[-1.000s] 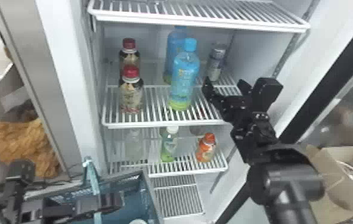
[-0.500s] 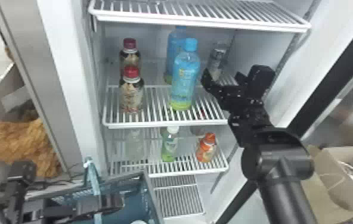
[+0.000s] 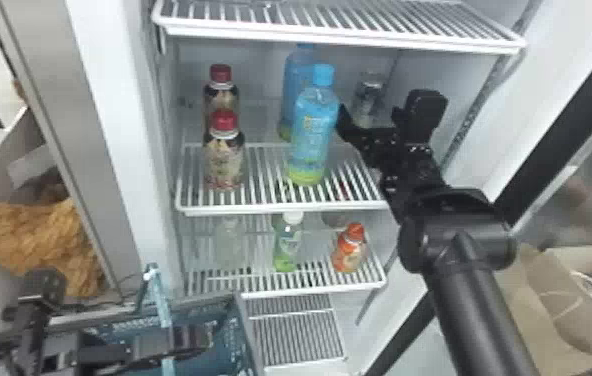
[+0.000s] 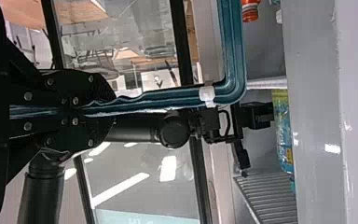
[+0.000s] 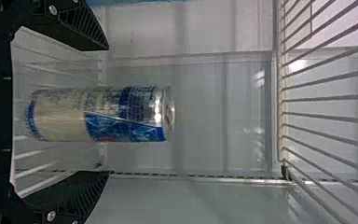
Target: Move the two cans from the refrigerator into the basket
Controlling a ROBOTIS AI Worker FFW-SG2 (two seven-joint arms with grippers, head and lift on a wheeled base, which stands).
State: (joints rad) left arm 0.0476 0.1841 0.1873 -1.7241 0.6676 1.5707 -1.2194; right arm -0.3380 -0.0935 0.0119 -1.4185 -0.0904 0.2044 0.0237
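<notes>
A silver can [image 3: 367, 97] stands at the back right of the refrigerator's middle shelf. My right gripper [image 3: 385, 110] is at that shelf, right of the blue-capped bottles and in front of the can. In the right wrist view the silver, white and blue can [image 5: 98, 114] lies between the open fingers of the right gripper [image 5: 107, 109], with a gap on each side. The teal basket [image 3: 225, 330] is at the bottom left, below the shelves. My left gripper [image 3: 187, 342] is there, and in the left wrist view the left gripper [image 4: 107, 112] is shut on the basket's handle.
Two blue-capped bottles [image 3: 312, 135] stand just left of the right gripper, and two red-capped bottles [image 3: 224, 160] farther left. The upper wire shelf [image 3: 340, 37] hangs above. Small bottles [image 3: 349, 250] stand on the lower shelf. The refrigerator's right wall is beside the right arm.
My right gripper has moved up in the head view and farther into the shelf space, toward the can, with its forearm shifting a little left. The left gripper and basket have kept still.
</notes>
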